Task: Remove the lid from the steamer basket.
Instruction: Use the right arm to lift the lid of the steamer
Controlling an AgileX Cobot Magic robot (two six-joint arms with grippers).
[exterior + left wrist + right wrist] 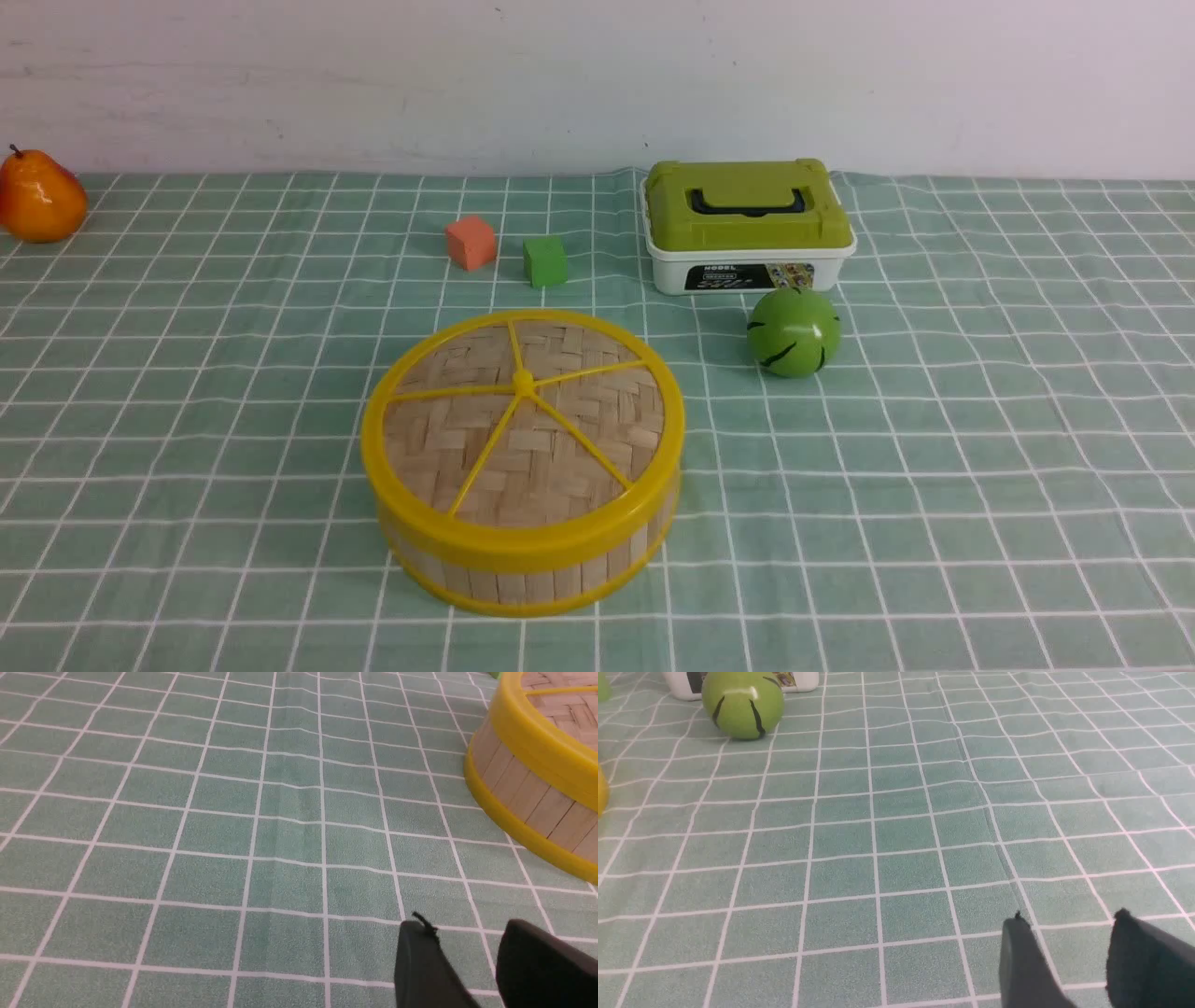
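The steamer basket stands on the checked cloth near the front middle, and its woven lid with yellow rim, spokes and centre knob rests on top of it. Neither arm shows in the front view. In the left wrist view my left gripper is open over bare cloth with nothing between its fingers; the steamer basket and the lid on it lie some way off. My right gripper is open above bare cloth too, and a yellow sliver of the basket shows at the frame edge.
A green striped ball lies right of and behind the basket, in front of a white box with a green lid. An orange cube and a green cube sit behind the basket. A toy pear stands far left.
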